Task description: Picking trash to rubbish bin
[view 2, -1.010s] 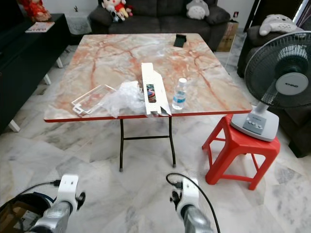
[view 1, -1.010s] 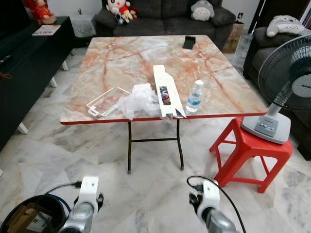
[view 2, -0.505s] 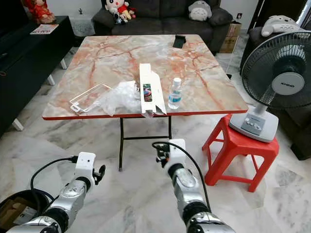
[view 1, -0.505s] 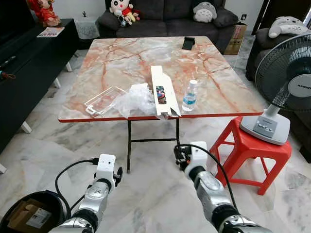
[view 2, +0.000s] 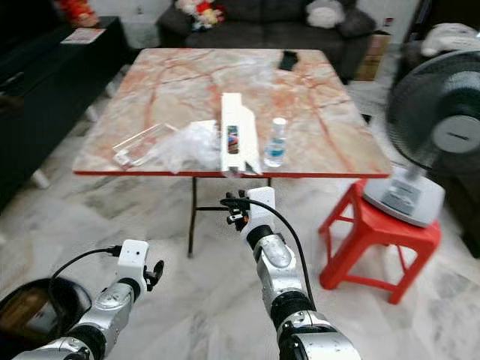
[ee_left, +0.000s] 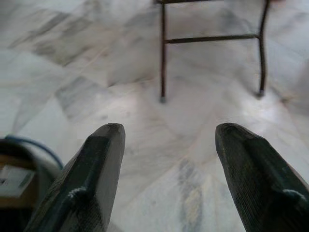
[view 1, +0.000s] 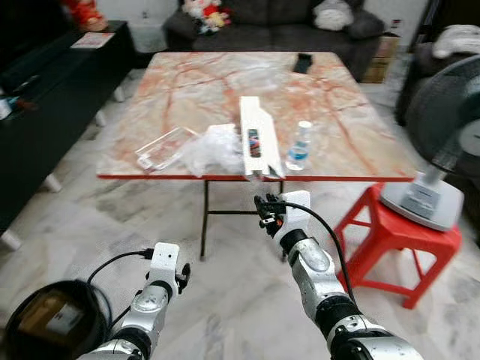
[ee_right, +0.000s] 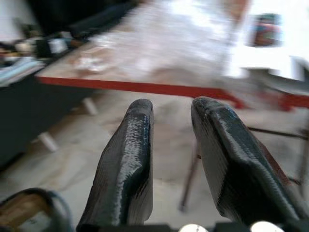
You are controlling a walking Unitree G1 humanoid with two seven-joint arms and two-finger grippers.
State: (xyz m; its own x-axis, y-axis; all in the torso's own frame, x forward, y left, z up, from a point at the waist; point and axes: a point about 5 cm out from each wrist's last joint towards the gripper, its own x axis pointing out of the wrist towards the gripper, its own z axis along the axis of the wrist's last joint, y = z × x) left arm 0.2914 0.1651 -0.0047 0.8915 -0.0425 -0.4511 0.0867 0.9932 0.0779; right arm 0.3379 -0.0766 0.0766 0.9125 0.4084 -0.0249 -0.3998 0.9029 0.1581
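Right pincer [ee_right: 171, 108] raised in front of the near red edge of the marble surface [view 1: 225, 79], its 2 black fingers released with a narrow gap, grasping nothing. Left pincer [ee_left: 169, 140] low over the pale marble floor [view 1: 225, 300], fingers spread wide, also empty. On the surface near that edge, from left: clear plastic tray [view 1: 161, 148], crumpled clear plastic bag [view 1: 210, 150], long white box [view 1: 257, 135], small water bottle [view 1: 299, 146]. Black rubbish bin [view 1: 45, 322] on the floor at lower left, beside the left arm.

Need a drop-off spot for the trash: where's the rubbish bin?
The rubbish bin sits on the floor at the lower left of the eye views, beside the left gripper.
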